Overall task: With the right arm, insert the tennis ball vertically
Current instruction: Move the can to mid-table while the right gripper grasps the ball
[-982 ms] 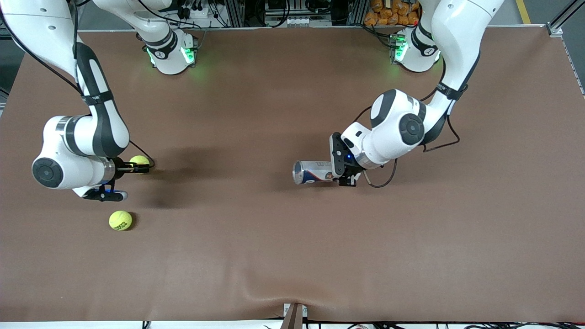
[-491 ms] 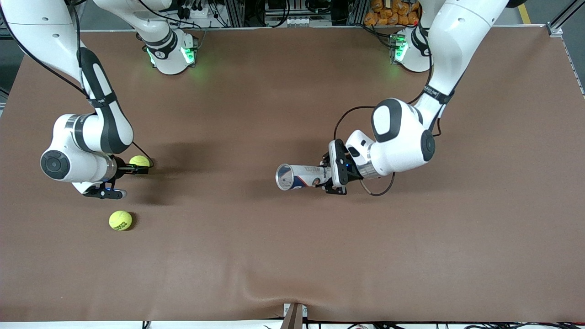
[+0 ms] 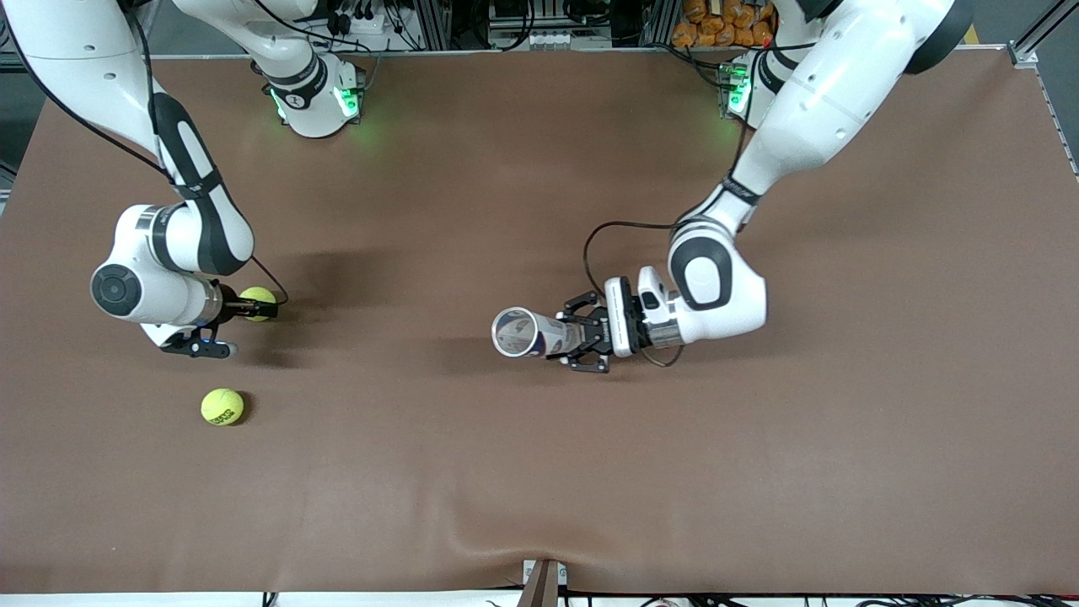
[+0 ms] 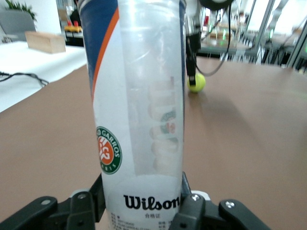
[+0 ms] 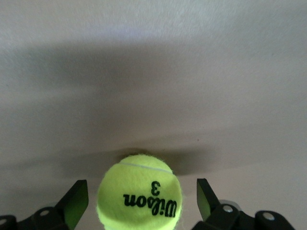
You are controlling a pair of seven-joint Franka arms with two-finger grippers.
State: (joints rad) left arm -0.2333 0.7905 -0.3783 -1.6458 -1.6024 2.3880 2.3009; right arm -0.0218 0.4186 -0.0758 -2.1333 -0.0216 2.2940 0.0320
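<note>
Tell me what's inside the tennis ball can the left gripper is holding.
Nothing shows inside the tennis ball can: through its clear strip, only label print. Its base sits covered in the left gripper. Both tennis balls are outside; the right gripper straddles one, fingers open.

Front cam: high, facing robots, whole table (image 3: 539, 472) in view. Left wrist cam: close on held tube (image 4: 139, 120), looking along it; far ball (image 4: 196, 82) at 1 o'clock, shared w/ front view (image 3: 257, 297). Right wrist cam: v. close on same ball (image 5: 139, 192), at 6 o'clock.
</note>
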